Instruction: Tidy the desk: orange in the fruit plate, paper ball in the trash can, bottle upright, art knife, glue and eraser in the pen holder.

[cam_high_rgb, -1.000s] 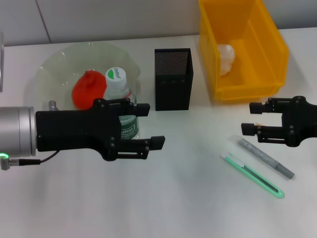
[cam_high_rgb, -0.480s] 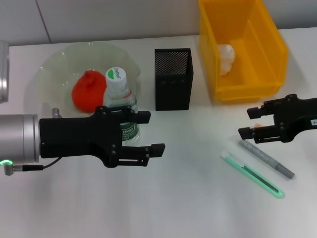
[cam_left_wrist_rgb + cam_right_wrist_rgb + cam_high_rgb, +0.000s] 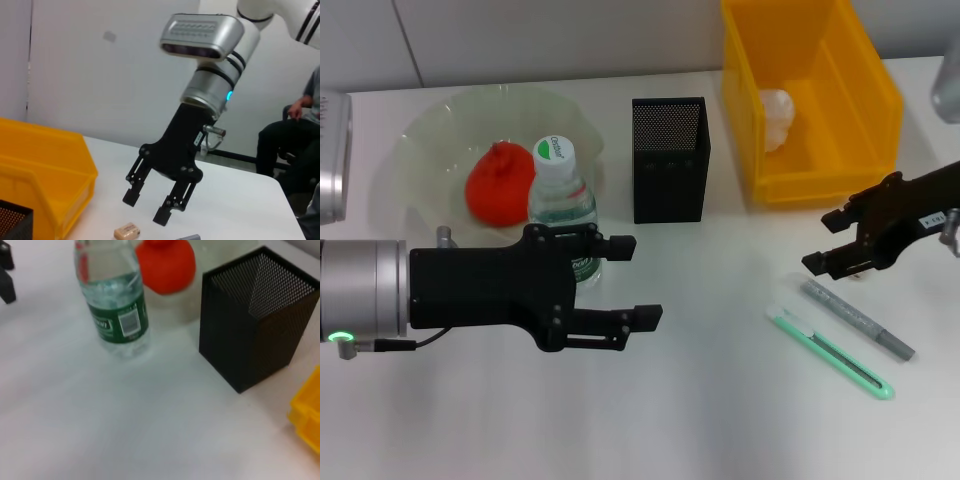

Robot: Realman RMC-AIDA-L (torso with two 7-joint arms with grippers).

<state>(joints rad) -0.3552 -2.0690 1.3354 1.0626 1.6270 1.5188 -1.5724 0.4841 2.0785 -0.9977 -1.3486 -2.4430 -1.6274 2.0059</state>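
A white desk (image 3: 700, 400) is seen from above, with the black left gripper (image 3: 620, 285) held at centre left of the head view, its fingers spread wide and closed on nothing. Just behind it, a small clear plastic bottle with a dark-green label and white-and-green cap (image 3: 560, 205) stands upright beside the wide, pale-green translucent fruit plate with a scalloped rim (image 3: 430, 130) in the upper left. A red-orange round fruit with a puckered top (image 3: 500, 182) is resting in that plate. A tall black metal-mesh pen holder (image 3: 668, 160) stands at upper centre, and a bright-yellow rectangular trash can (image 3: 810, 95) fills the upper right, with a crumpled white paper ball (image 3: 775, 115) lying inside it.

At centre right, the black right gripper (image 3: 830, 240) is tilted downward with its fingers well apart, holding nothing. In the left wrist view it (image 3: 150, 207) is poised just above a tiny beige-tan rectangular eraser (image 3: 126, 231) lying on the desk. A grey pen-shaped stick (image 3: 858, 320) and a mint-green art knife (image 3: 830, 352) lie side by side at lower right.
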